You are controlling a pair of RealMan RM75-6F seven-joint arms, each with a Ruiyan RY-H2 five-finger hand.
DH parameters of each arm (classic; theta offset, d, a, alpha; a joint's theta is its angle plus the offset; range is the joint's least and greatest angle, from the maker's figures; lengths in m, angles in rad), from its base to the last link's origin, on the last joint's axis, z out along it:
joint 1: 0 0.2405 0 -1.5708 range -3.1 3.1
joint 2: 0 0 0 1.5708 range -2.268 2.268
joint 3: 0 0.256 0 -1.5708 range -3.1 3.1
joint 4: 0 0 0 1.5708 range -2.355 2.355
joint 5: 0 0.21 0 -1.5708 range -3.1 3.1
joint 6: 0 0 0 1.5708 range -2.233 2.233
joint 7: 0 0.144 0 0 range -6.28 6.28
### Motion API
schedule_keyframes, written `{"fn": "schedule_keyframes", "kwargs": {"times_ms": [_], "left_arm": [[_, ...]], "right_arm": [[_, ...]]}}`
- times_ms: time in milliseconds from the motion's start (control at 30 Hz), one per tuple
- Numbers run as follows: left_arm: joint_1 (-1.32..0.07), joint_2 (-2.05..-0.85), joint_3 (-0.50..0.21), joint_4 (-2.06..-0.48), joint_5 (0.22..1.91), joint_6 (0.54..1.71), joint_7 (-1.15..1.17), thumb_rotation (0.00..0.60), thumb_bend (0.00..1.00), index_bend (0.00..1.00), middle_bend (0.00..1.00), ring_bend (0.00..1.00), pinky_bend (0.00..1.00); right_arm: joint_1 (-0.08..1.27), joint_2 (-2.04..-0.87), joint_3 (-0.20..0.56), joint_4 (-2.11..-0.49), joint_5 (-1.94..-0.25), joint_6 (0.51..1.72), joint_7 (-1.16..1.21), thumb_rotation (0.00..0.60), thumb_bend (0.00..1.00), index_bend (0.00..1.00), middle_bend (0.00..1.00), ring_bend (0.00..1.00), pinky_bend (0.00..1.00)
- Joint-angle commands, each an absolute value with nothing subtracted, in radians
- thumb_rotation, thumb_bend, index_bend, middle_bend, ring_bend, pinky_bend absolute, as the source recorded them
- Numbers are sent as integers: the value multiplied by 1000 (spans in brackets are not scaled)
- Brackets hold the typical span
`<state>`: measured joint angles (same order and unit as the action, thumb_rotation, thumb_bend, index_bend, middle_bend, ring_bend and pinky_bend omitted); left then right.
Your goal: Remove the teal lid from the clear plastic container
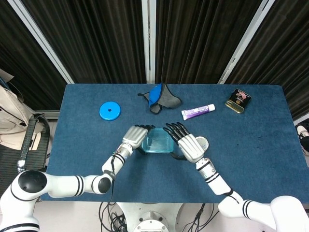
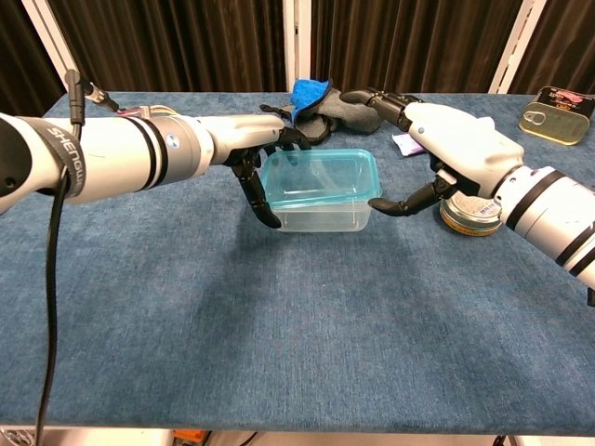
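Note:
A clear plastic container (image 2: pixel 321 219) with a teal lid (image 2: pixel 321 177) stands mid-table, also seen from above as the container (image 1: pixel 157 143). My left hand (image 2: pixel 251 156) grips its left end, thumb on the near corner and fingers curled at the far side; the head view shows that left hand (image 1: pixel 134 136) too. My right hand (image 2: pixel 451 144) spans the right end: its thumb tip is at the lid's right rim and its fingers arch over the far right corner, as with the right hand (image 1: pixel 188 145) from above. The lid's right side sits slightly raised.
A round tin (image 2: pixel 471 214) lies just right of the container under my right wrist. Behind are a blue and grey cloth (image 1: pixel 161 96), a tube (image 1: pixel 198 111) and a dark can (image 1: pixel 238 100). A blue disc (image 1: pixel 110 110) lies at the far left.

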<state>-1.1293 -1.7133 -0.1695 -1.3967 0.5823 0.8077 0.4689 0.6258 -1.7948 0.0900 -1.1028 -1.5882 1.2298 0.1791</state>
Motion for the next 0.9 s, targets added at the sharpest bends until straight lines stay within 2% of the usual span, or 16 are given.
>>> {"fn": "schedule_keyframes", "kwargs": {"times_ms": [33, 133, 200, 267, 367, 633, 767, 900], "left_arm": [[-1129, -1713, -171, -1398, 583, 805, 469, 600, 0, 194, 223, 189, 231], [-1126, -1710, -177, -1402, 587, 797, 455, 600, 0, 152, 209, 189, 231], [-1124, -1708, -180, -1404, 590, 793, 449, 600, 0, 136, 192, 189, 231], [-1123, -1707, -181, -1403, 594, 790, 444, 600, 0, 119, 183, 188, 231], [-1120, -1708, -184, -1402, 599, 787, 434, 600, 0, 86, 164, 171, 231], [-1101, -1709, -192, -1406, 642, 793, 394, 600, 0, 0, 56, 14, 137], [-1090, -1705, -199, -1414, 661, 798, 372, 600, 0, 0, 3, 0, 86], [-1079, -1701, -199, -1424, 687, 810, 361, 600, 0, 0, 0, 0, 65]], "right_arm": [[627, -1797, 91, -1100, -1591, 1236, 190, 600, 233, 0, 0, 0, 0], [627, -1806, 89, -1087, -1600, 1249, 206, 600, 331, 35, 0, 0, 0], [627, -1813, 87, -1075, -1606, 1257, 218, 600, 385, 125, 9, 0, 0], [628, -1821, 83, -1060, -1614, 1266, 230, 600, 460, 263, 41, 0, 0], [629, -1828, 79, -1045, -1619, 1269, 241, 600, 516, 329, 65, 0, 0], [628, -1831, 70, -1034, -1624, 1272, 248, 600, 518, 403, 88, 0, 0], [627, -1832, 69, -1030, -1624, 1275, 245, 600, 517, 463, 98, 0, 0], [625, -1834, 70, -1026, -1625, 1281, 243, 600, 518, 507, 104, 0, 0]]}}
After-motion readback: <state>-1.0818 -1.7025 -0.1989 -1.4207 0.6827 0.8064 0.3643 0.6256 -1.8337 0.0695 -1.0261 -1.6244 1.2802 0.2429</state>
